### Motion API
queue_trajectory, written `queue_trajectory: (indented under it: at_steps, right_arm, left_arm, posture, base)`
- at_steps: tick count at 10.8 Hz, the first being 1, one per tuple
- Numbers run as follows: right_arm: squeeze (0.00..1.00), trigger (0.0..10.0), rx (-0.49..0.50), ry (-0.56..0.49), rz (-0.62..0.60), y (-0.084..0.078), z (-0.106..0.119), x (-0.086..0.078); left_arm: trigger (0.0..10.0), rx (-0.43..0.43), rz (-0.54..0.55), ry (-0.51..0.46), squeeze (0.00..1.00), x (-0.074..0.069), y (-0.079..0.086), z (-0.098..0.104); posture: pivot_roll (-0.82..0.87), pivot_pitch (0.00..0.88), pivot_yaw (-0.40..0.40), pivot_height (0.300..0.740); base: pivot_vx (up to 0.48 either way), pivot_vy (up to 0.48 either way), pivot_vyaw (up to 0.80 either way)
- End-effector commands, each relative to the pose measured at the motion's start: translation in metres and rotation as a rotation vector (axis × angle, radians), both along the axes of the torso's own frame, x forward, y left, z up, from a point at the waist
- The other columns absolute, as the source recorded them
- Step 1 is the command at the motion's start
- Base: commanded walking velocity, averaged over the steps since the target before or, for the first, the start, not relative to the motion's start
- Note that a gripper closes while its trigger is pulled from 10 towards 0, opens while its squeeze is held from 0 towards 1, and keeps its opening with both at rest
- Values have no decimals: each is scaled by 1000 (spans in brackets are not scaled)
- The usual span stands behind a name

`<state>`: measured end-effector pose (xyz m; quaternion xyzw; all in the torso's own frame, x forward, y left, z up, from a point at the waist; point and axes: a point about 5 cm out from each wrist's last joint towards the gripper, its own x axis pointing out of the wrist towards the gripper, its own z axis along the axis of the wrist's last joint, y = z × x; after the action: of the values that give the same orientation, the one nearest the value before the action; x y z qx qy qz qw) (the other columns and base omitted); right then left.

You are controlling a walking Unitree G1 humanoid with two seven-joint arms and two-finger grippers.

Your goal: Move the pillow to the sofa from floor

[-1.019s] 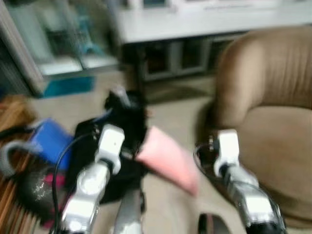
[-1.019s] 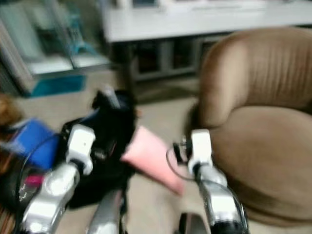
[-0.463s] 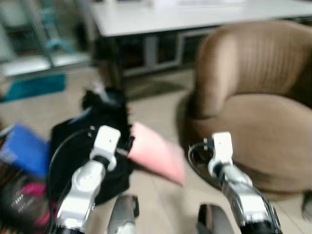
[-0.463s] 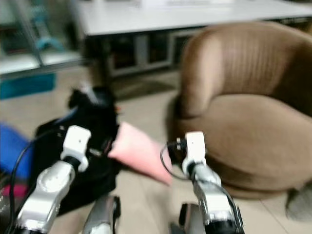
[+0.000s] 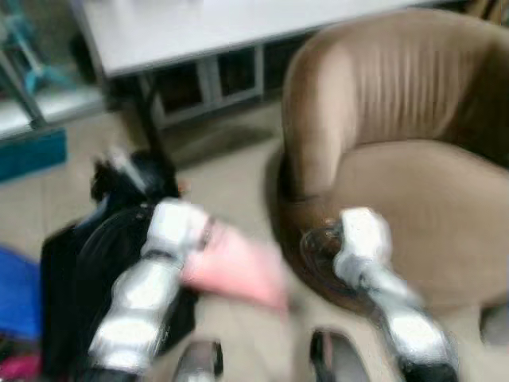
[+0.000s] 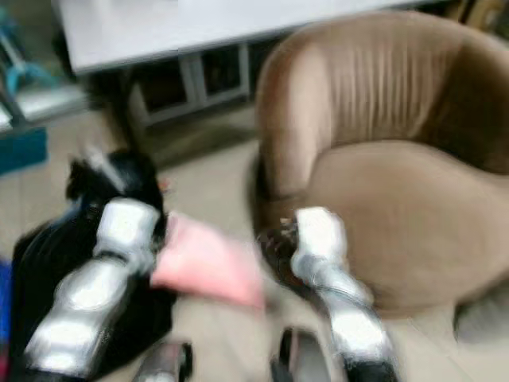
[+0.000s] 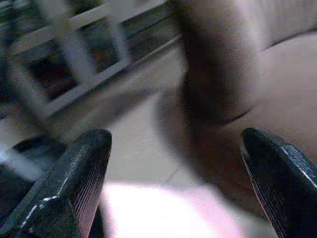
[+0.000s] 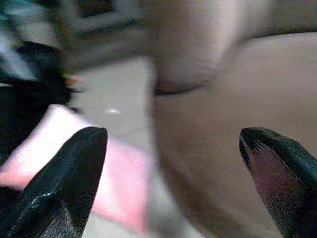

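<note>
The pink pillow [image 5: 236, 268] lies on the floor, leaning against a black bag [image 5: 95, 255], just left of the brown sofa [image 5: 413, 159]. My two arms reach forward on either side of it, the left arm [image 5: 147, 290] at its left end and the right arm [image 5: 374, 274] by the sofa's base. In the left wrist view my left gripper [image 7: 173, 183] is open, with the pillow [image 7: 163, 210] low between its fingers. My right gripper [image 8: 168, 178] is open too, with the pillow [image 8: 99, 168] beside one finger and the sofa [image 8: 237, 114] ahead. The views are blurred.
A white table [image 5: 199, 28] stands behind, its dark legs reaching the floor near the sofa's left side. A blue thing [image 5: 16, 294] lies at the far left beside the bag. Bare beige floor [image 5: 215, 175] runs between bag, table and sofa.
The whole picture has slid leftward and blurred more, so the camera has turned toward the sofa, which now looms larger. Both arms stay on either side of the pillow.
</note>
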<state>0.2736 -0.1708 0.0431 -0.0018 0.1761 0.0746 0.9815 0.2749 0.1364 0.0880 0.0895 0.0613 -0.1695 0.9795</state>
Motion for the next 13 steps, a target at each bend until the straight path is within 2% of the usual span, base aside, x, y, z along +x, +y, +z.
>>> queue_trajectory:
  at_steps: [1, 9, 13]
  right_arm:
    - [0, 10000, 30, -26, 31, 14, 7, 6]
    - [0, 10000, 26, -19, 46, 15, 6, 6]
    - [0, 10000, 42, -12, 49, 16, 4, 5]
  left_arm:
    - [10000, 26, 45, 7, 0, -2, 17, -2]
    - [10000, 23, 50, 7, 0, -4, 16, -3]
    - [10000, 31, 65, 8, 0, -5, 18, -4]
  posture:
    - [37, 0, 43, 595]
    - [40, 0, 32, 595]
    - [46, 0, 27, 595]
  base:
    - [364, 0, 0]
    - [352, 0, 0]
    - [60, 0, 0]
